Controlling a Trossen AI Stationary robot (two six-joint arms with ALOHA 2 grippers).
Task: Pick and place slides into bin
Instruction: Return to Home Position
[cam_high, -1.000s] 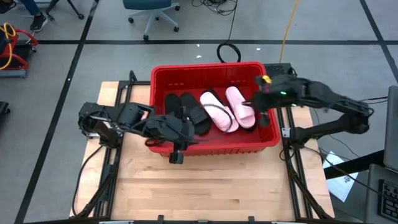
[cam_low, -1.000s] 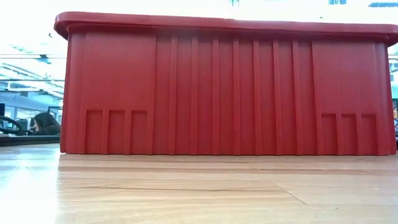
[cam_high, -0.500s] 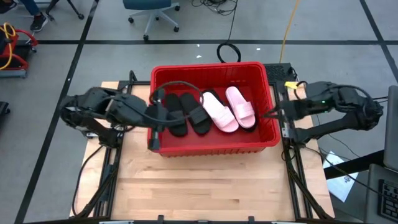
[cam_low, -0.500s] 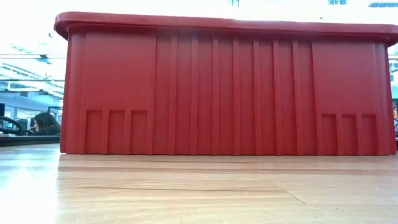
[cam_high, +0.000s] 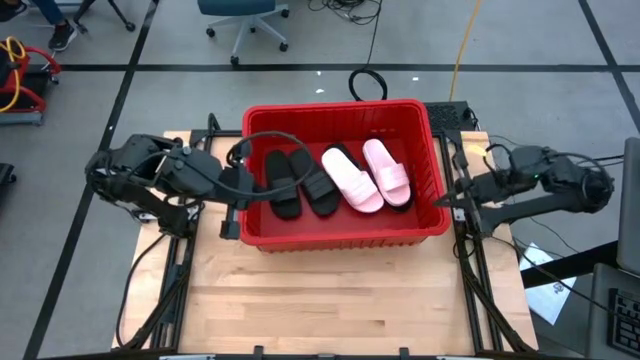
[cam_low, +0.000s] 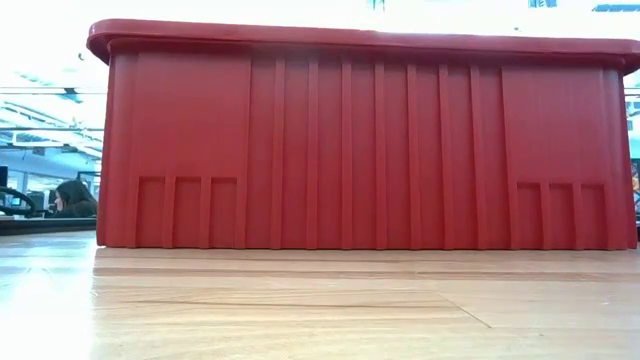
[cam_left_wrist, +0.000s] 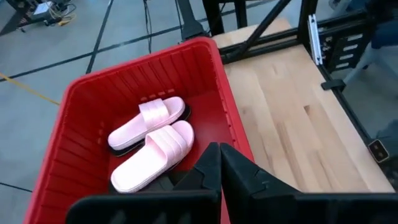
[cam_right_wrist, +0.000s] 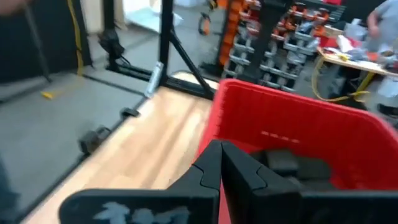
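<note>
Since no slide shows anywhere on the desk (cam_high: 330, 300), the picking looks done, w/ only the parking of the arms left to do. The desk is bare wood in front of the bin (cam_high: 340, 105) and to both its sides. From desk level the bin's near wall fills the view, w/ nothing lying before it.

Both arms reach to the bin, one per side. The left gripper (cam_left_wrist: 219, 152) hangs above the bin, just inside its left wall, fingers pressed together and holding nothing. The right gripper (cam_right_wrist: 221, 152) is at the bin's right rim, likewise closed and empty (so neither is carrying a last item).

Inside the bin, two black slides (cam_high: 283, 185) lie side by side nearer its left wall. Two pink slides (cam_high: 350, 182) lie side by side nearer its right wall, approx. parallel to the black ones. Dark edges (cam_high: 337, 153) peek out from under the pink pair. They are prob. more footwear lying beneath, but I can't tell that from here, nor count it.

So four slides are plainly in the bin, maybe more, and no further pick seems called for.
</note>
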